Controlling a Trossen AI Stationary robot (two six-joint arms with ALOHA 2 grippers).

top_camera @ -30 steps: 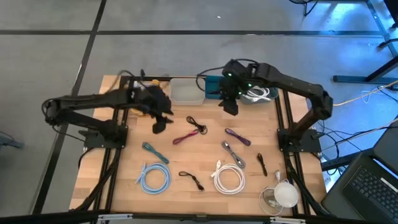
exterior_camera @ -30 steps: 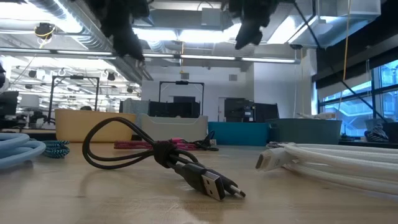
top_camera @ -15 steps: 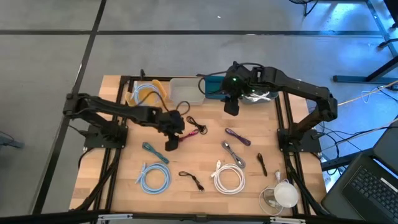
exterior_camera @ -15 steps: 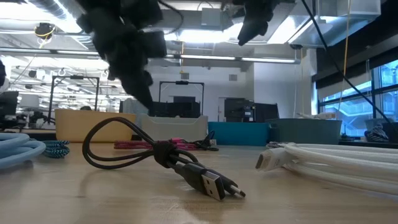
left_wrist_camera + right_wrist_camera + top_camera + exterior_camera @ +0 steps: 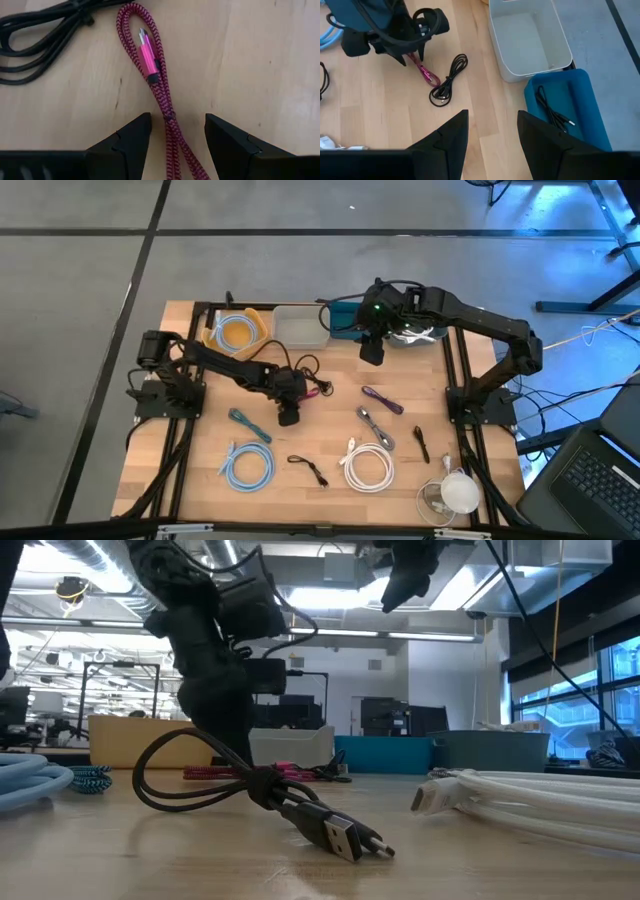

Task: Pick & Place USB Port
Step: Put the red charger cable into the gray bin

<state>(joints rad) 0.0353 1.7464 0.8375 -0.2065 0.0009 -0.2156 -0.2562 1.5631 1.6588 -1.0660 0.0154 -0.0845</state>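
A pink braided USB cable (image 5: 150,55) lies doubled on the wooden table, bound by a small tie (image 5: 170,118). My left gripper (image 5: 172,134) is open low over it, one finger on each side of the doubled strands, touching nothing I can see. In the high view the gripper (image 5: 288,416) hides most of the cable; only its end (image 5: 322,390) shows. My right gripper (image 5: 371,352) is open and empty, raised near the blue bin (image 5: 343,318). It also shows in the right wrist view (image 5: 492,135).
A black cable (image 5: 449,80) lies beside the pink one. A white bin (image 5: 530,42), the blue bin holding a black cable (image 5: 552,107) and a yellow bin (image 5: 236,332) stand at the far edge. Purple (image 5: 382,399), grey (image 5: 375,428), white (image 5: 367,467), light-blue (image 5: 246,465) and black (image 5: 260,785) cables lie nearer.
My left gripper has swung from beside the yellow bin toward the table's middle and near edge and come down over the pink cable. The cable has stayed where it was.
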